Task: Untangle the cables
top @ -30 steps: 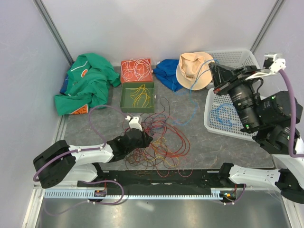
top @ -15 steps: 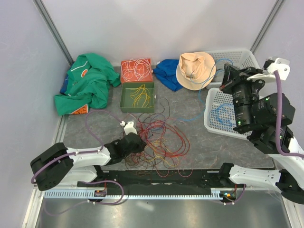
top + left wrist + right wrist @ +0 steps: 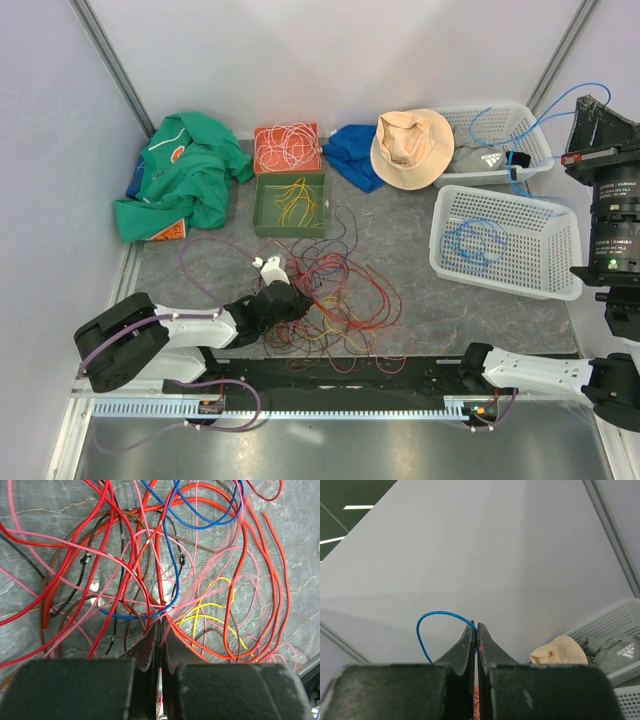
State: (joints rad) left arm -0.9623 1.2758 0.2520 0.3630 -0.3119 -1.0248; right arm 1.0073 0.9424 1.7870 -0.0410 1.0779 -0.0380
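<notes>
Left wrist: left gripper (image 3: 160, 630) closed on a red cable (image 3: 158, 575) within the tangle (image 3: 125, 587). Right gripper (image 3: 476, 632) pinches a blue cable (image 3: 436, 614) aloft. Risk: pulling drags neighbouring loops, tightening knots.

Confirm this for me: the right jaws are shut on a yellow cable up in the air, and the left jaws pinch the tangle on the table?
Not quite. The cable in the right jaws is blue, not yellow, as the right wrist view shows. The rest holds: those jaws are shut on it up in the air, and the left jaws pinch the tangle on the table.
</notes>
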